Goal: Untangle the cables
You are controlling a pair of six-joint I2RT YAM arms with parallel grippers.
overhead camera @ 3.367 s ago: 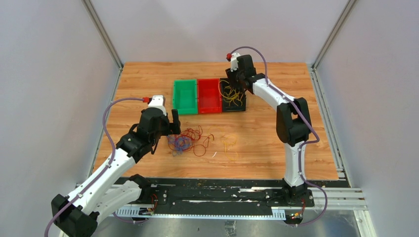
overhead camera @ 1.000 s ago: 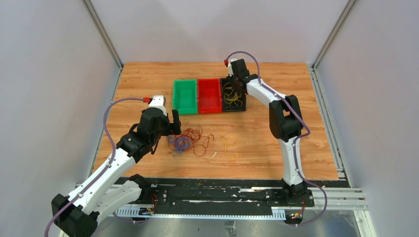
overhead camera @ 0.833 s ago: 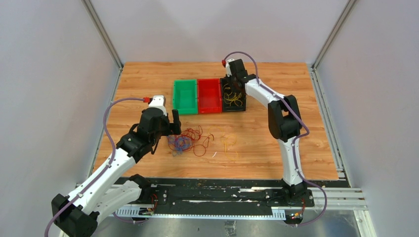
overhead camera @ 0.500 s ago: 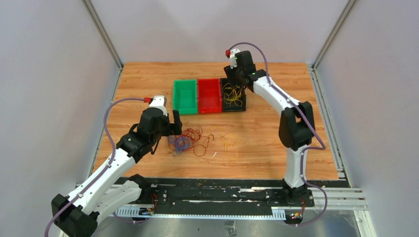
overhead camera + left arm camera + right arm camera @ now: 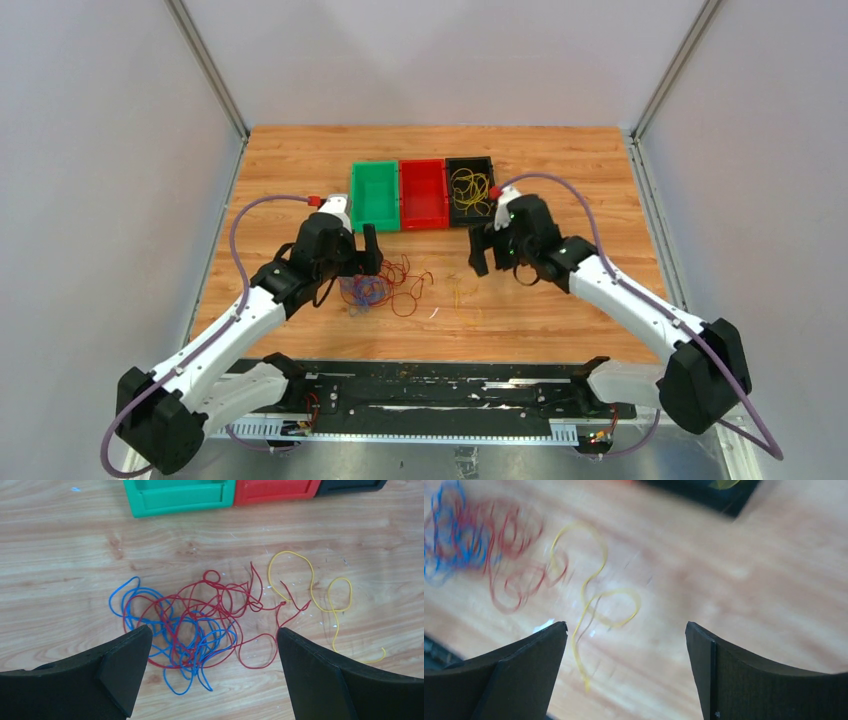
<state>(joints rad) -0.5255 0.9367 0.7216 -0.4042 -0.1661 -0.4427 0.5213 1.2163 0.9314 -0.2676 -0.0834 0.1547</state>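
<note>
Left gripper (image 5: pixel 212 632) and right gripper (image 5: pixel 626 626): both wide open, empty. Yellow cable (image 5: pixel 312 582), at three o'clock from the red-blue tangle (image 5: pixel 187 630), looks light, limp and snag-prone; pinch a free loop.

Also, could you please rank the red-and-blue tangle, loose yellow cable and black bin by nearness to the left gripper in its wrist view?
1. red-and-blue tangle, beneath the left gripper.
2. loose yellow cable, to its right.
3. black bin, far right corner.
</note>
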